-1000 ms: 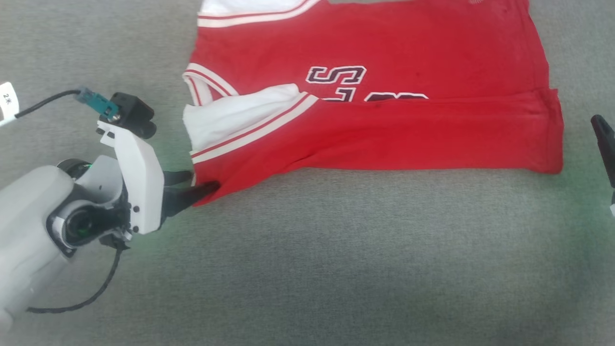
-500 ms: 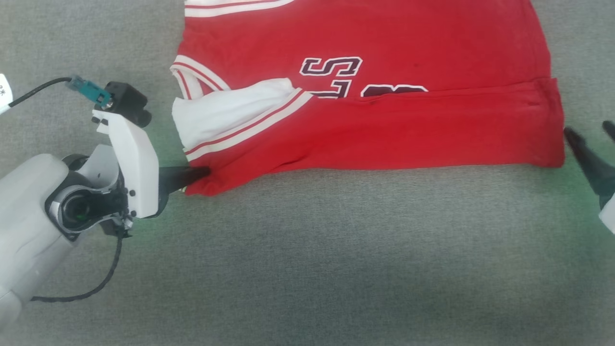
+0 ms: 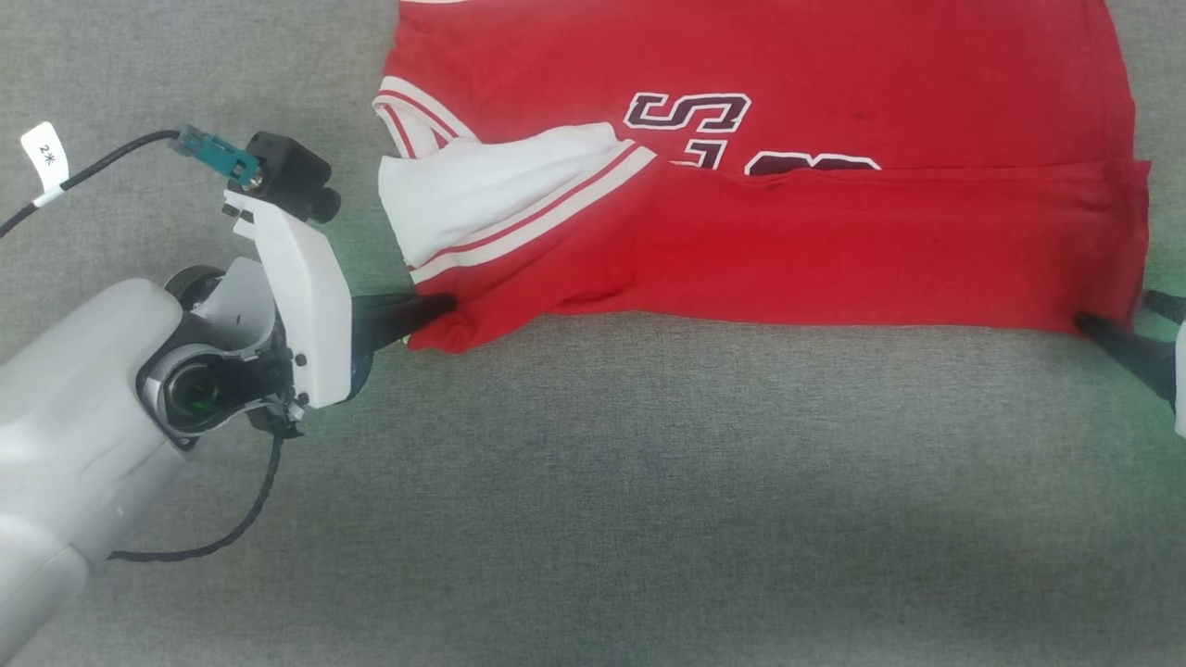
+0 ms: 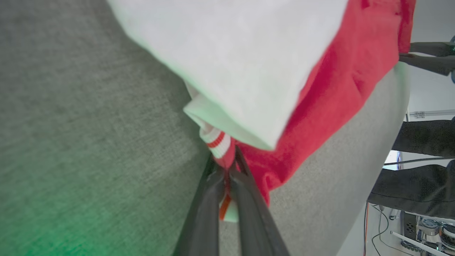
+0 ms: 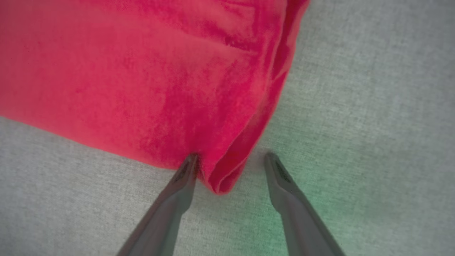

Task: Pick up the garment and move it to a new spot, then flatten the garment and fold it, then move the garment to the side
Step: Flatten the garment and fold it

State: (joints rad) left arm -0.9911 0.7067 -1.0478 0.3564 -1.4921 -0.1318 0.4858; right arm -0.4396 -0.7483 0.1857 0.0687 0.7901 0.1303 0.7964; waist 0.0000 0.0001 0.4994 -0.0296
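Observation:
The red garment (image 3: 788, 232) lies spread on the grey surface with its near edge folded over, a white side panel (image 3: 482, 190) and striped trim at its left. My left gripper (image 3: 443, 308) is shut on the garment's near left corner; the left wrist view shows red cloth and striped trim (image 4: 218, 144) pinched between the dark fingers. My right gripper (image 3: 1116, 315) is open at the near right corner. In the right wrist view its fingers straddle the folded red corner (image 5: 222, 177), the left fingertip (image 5: 190, 161) touching the cloth.
Grey fabric surface (image 3: 649, 491) spreads wide in front of the garment. A black cable with a white tag (image 3: 44, 156) runs from the left wrist camera. Past the surface's edge, the left wrist view shows dark equipment (image 4: 423, 170).
The head view has shifted. My right gripper has come in from the right edge to the garment's near right corner. The left gripper has closed on the left corner.

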